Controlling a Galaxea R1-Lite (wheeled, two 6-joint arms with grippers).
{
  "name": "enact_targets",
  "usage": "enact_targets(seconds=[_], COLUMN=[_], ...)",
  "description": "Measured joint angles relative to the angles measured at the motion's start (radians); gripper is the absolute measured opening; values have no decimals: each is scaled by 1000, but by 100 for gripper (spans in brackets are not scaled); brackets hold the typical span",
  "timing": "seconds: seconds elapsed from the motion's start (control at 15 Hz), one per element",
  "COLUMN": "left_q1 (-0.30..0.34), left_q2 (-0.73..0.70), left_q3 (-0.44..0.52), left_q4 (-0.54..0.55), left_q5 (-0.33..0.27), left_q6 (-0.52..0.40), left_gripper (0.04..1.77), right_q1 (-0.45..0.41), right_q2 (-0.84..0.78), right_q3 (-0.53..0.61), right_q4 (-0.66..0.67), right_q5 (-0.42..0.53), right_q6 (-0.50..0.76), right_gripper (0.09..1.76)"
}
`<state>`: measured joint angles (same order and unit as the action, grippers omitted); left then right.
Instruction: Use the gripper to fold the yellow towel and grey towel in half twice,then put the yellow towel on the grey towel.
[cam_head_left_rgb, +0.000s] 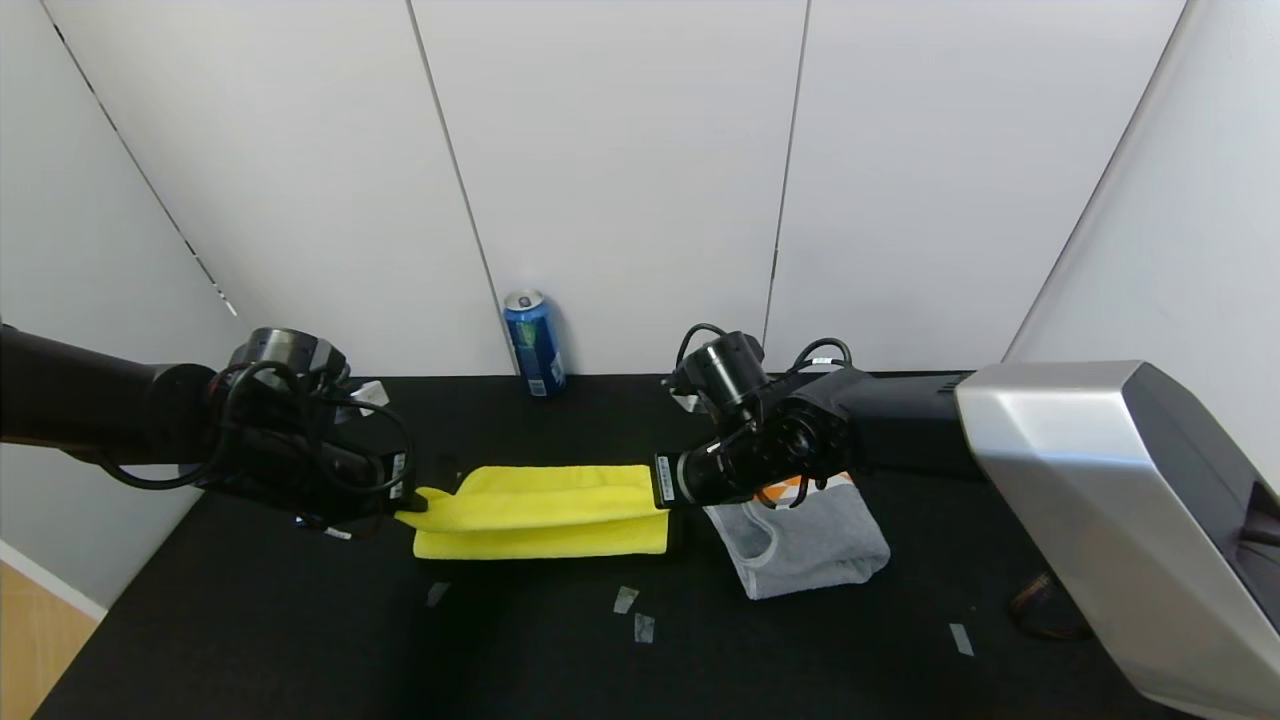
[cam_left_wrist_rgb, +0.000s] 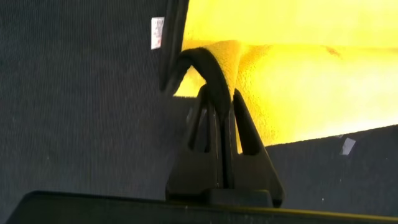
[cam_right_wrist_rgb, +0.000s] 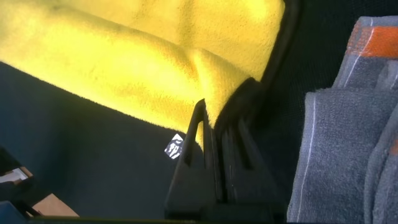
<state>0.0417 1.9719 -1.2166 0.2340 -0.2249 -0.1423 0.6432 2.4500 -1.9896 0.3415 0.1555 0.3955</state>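
Yellow towel (cam_head_left_rgb: 545, 510): fluffy microfibre, folded into long flat strip, black edge trim, lying mid tabletop (cam_head_left_rgb: 300, 640) of dark fabric. Left hand (cam_head_left_rgb: 408, 500) clamped on its left end, right hand (cam_head_left_rgb: 662, 485) clamped on right end. Grey towel (cam_head_left_rgb: 815, 545): terry, folded, orange patches, just right of yellow one. Blue can (cam_head_left_rgb: 533, 343) upright at far edge.

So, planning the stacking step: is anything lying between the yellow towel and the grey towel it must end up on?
Nothing visible. Only bare black table separates the yellow towel from the grey towel; the can stands at the back.
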Motion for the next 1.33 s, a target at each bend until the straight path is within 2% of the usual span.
enact_targets(seconds=[0.47, 0.67, 0.8, 1.0, 1.33], left_q1=[-7, -2, 0, 2, 10], left_q2=[64, 89, 101, 116, 124], left_q3=[-51, -68, -84, -109, -134], left_q4=[-1, -1, -1, 1, 4], left_q5=[2, 3, 3, 4, 5], left_q6=[0, 0, 0, 0, 3], left_gripper=[12, 62, 87, 114, 141], right_q1=[-11, -17, -22, -26, -39], right_q2=[23, 35, 37, 39, 39], right_q3=[0, 0, 0, 0, 0], right_q4=[-48, -59, -82, -93, -164], right_q5=[1, 27, 49, 49, 51], right_q6=[-34, -48, -49, -52, -52], right_gripper=[15, 15, 49, 89, 128])
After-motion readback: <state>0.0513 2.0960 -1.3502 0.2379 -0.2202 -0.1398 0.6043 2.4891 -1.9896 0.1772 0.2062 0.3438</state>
